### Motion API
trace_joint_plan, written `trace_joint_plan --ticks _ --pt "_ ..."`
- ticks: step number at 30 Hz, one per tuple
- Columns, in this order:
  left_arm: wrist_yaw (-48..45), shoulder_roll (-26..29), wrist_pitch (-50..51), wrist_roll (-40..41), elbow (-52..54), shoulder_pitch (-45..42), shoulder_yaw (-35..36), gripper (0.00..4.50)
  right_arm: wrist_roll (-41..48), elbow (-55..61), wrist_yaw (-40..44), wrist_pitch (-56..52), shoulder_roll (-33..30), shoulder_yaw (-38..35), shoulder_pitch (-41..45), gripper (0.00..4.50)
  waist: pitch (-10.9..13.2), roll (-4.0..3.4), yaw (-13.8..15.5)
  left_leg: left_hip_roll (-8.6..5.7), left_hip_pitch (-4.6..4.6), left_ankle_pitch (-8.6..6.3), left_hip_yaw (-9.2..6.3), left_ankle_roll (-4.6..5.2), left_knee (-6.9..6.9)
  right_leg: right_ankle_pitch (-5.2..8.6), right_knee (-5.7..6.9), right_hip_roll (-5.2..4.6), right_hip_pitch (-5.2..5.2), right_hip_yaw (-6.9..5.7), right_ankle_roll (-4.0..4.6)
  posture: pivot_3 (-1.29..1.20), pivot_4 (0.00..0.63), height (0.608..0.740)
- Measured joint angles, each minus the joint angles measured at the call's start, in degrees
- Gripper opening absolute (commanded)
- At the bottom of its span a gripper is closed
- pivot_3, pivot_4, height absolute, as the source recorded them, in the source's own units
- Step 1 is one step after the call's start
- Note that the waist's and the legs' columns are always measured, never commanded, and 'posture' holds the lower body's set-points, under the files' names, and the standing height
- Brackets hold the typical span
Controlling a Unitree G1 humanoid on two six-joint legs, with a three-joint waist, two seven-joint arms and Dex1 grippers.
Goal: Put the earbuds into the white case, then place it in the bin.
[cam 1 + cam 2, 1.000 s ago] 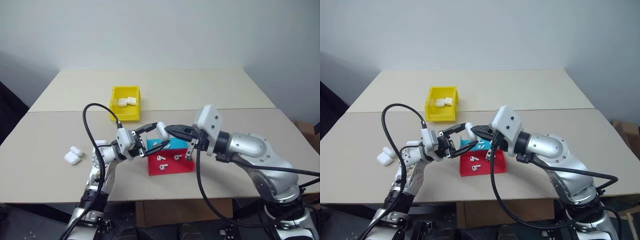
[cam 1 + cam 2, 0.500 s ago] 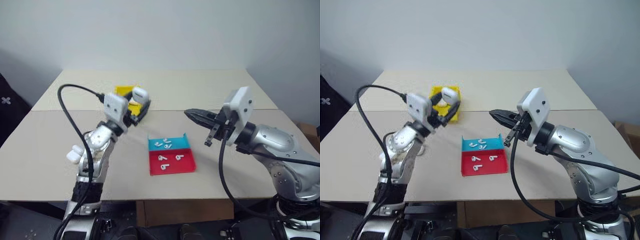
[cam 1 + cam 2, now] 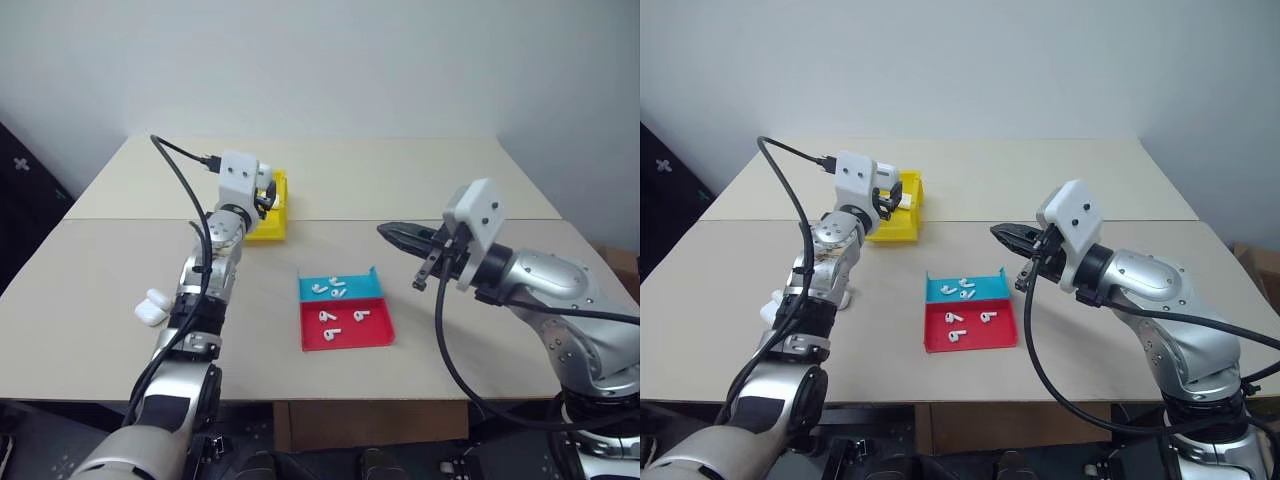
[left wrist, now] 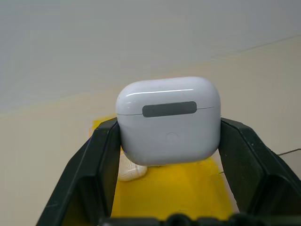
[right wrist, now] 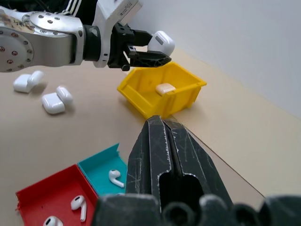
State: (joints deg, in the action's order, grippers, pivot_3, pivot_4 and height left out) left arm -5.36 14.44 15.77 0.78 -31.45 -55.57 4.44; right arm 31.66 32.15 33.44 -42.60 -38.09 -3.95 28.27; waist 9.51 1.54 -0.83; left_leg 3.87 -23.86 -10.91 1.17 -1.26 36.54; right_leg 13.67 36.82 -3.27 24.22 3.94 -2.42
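Observation:
My left gripper (image 4: 168, 128) is shut on the white case (image 4: 168, 120), whose lid is closed, and holds it by its two sides. It hangs just above the yellow bin (image 3: 272, 222) at the table's far left. In the right wrist view, the held case (image 5: 162, 42) is at the bin's (image 5: 162, 96) far edge. Another case (image 5: 164, 88) lies inside the bin. Several earbuds (image 3: 326, 316) lie in the red-and-blue tray (image 3: 345, 338). To the right of the tray, my right gripper (image 3: 388, 231) is shut and empty, pointing left above the table.
A few loose white cases (image 3: 152, 308) lie near the table's left edge, also in the right wrist view (image 5: 51, 102). A black cable (image 3: 180, 175) loops off my left wrist. Bare tabletop stretches behind and to the right of the bin.
My left arm has carried the white case from above the tray away to the yellow bin. My right gripper has drawn back to the right, away from the case.

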Motion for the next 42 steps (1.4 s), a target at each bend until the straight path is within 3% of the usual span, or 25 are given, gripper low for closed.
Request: trace_joint_plan --ticks 5,10,11,17,24,28,32,37,42 --pt "2.04 0.26 -2.0 1.09 -11.92 -6.97 3.11 2.83 -0.26 1.11 -1.37 -1.15 -0.53 0.37 -1.62 0.04 0.01 0.01 0.01 -0.03 -0.01 0.0 0.01 0.0 -0.03 -0.01 -0.06 -0.02 0.0 0.0 -0.02 0.0 0.15 0.74" --pt "1.67 -0.05 -4.99 -0.19 -22.42 -9.55 1.49 4.37 -1.27 1.18 -2.32 -1.65 -0.75 0.96 -2.02 0.0 0.01 0.01 -0.02 -0.04 -0.01 0.0 0.01 -0.01 -0.03 -0.02 -0.05 -0.03 0.0 -0.01 -0.02 0.0 0.15 0.74" --pt "2.27 -0.06 -6.3 -1.34 -25.02 -10.05 0.57 4.45 -1.4 1.18 -2.49 -1.73 -0.82 1.01 -2.02 0.0 0.01 0.01 -0.01 -0.05 0.0 0.0 0.01 -0.01 -0.03 -0.02 -0.05 -0.03 0.0 -0.01 -0.03 0.0 0.15 0.74" --pt "3.76 -0.18 -12.03 -2.92 -34.47 -12.33 0.06 4.45 -2.37 1.47 -3.18 -2.54 -0.93 1.28 -2.39 0.0 0.02 0.03 0.01 -0.04 -0.04 0.0 0.02 -0.01 -0.04 -0.02 -0.06 -0.03 0.02 -0.01 -0.03 0.0 0.15 0.74" --pt "-1.37 -2.11 -18.72 0.69 -32.76 -13.22 2.91 4.45 -3.31 2.77 -3.04 -3.15 -2.09 1.33 -3.94 0.0 0.02 0.03 0.13 -0.05 -0.08 0.02 0.02 -0.04 -0.04 -0.03 -0.06 -0.04 0.03 -0.02 -0.02 0.0 0.15 0.74" --pt "-13.24 -2.18 -17.72 7.71 -18.44 -7.0 4.57 4.45 -3.85 3.27 0.66 -1.88 -6.15 1.16 -6.08 0.0 0.0 0.01 -0.31 -0.05 -0.03 0.02 0.05 -0.05 -0.08 -0.03 -0.05 -0.05 0.03 0.01 -0.02 0.0 0.15 0.74" --pt "-27.3 2.58 -9.26 14.26 0.99 6.0 3.33 4.45 -6.09 2.67 6.55 4.16 -10.66 0.81 -9.27 0.0 0.0 0.0 -1.63 -0.01 0.09 0.06 0.04 -0.11 -0.16 -0.03 0.08 -0.03 0.03 0.04 -0.01 0.0 0.15 0.74" --pt "-39.95 15.18 3.84 21.96 28.08 25.07 1.79 4.45 -8.92 -1.6 14.27 15.83 -13.28 -0.34 -14.36 0.0 0.02 0.03 -2.06 0.01 0.21 0.14 0.04 -0.25 -0.13 0.08 0.18 -0.04 -0.03 0.06 -0.19 0.0 0.15 0.74" --pt "-46.38 25.57 9.33 28.03 42.31 36.82 7.08 4.45 -10.12 -7.27 22.27 25.86 -15.91 -3.43 -17.14 0.0 0.02 0.04 -1.49 0.02 0.36 0.15 0.09 -0.24 -0.04 0.21 0.16 -0.07 -0.19 0.06 -0.38 0.0 0.15 0.74"
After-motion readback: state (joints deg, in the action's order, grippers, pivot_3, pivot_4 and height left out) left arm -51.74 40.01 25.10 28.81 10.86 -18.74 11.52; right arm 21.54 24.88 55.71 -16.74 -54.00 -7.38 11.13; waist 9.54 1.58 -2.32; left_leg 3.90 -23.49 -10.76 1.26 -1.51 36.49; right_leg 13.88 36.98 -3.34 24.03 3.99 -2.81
